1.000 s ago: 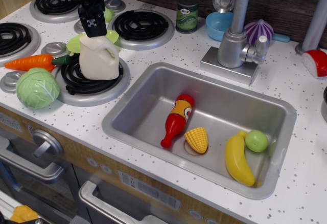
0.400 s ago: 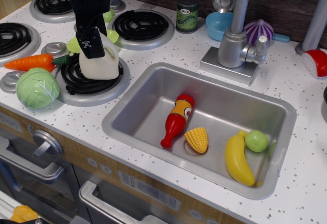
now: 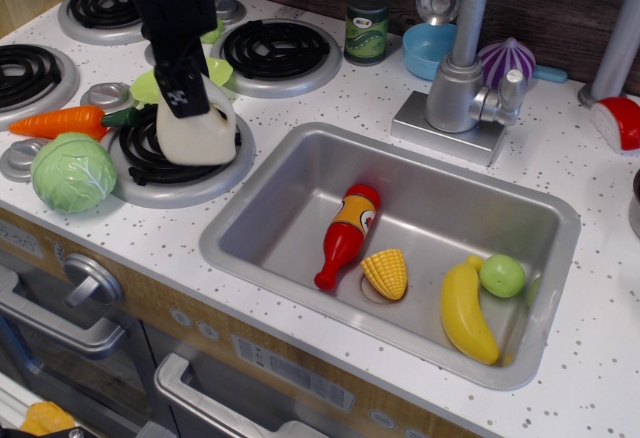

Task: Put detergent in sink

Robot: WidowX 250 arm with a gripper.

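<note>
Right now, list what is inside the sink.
Inside the sink lie a ketchup bottle, a corn cob, a banana and a green ball. The corn covers part of the drain. The detergent sits outside, on a burner.

Detergent [image 3: 200,133] on burner [image 3: 180,173], left of sink [image 3: 300,163]. Cabbage [image 3: 72,171] lies left of the burner. Sink holds 4 items.

Cabbage [image 3: 73,171] beside carrot [image 3: 57,121]; ketchup bottle [image 3: 346,235], corn [image 3: 386,273], banana [image 3: 466,313] grouped together.
</note>
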